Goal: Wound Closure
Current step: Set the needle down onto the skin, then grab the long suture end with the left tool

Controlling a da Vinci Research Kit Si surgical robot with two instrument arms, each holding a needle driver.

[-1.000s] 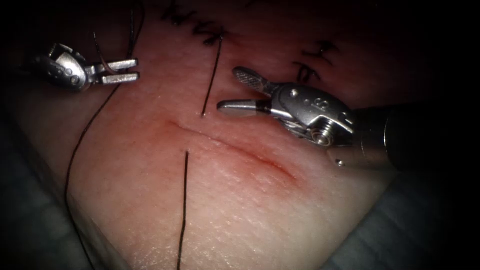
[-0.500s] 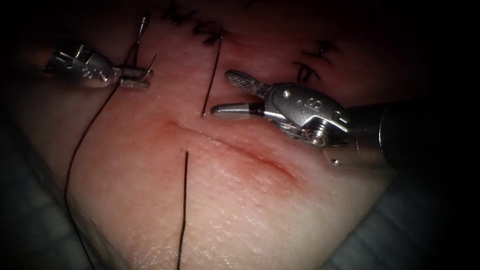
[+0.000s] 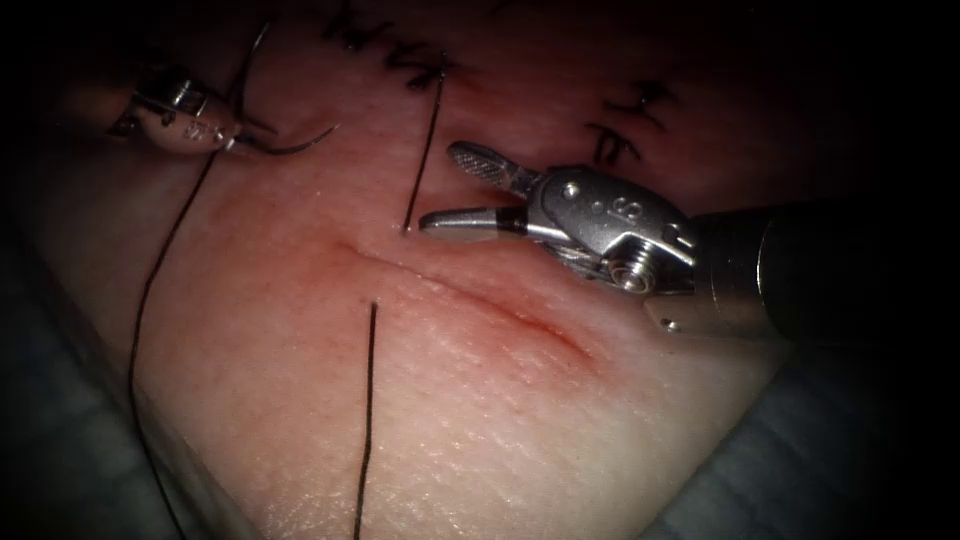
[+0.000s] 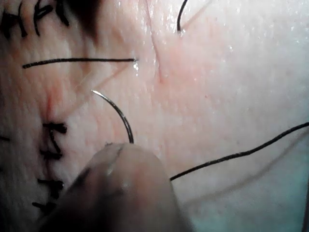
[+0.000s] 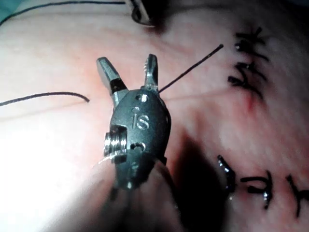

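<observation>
Your left tool (image 3: 232, 138) sat far L of the cut (image 3: 470, 295), pinching the needle (image 3: 290, 147) near its thread end, so most of the curve & the tip stuck out free toward the cut. The needle was clear of the tissue (image 3: 480, 420), not in it; the left wrist view showed the same, with the arc (image 4: 118, 113) rising off the tool over bare skin. I judged that grip kept the tip visible and off the surface. Thread (image 3: 150, 300) trailed from the needle down the L side. Your right tool (image 3: 445, 185) hovered just above the cut w/ jaws spread, holding nothing, beside the short thread end (image 3: 422, 160) on the far side. Another end (image 3: 368, 420) lay on the near side.
</observation>
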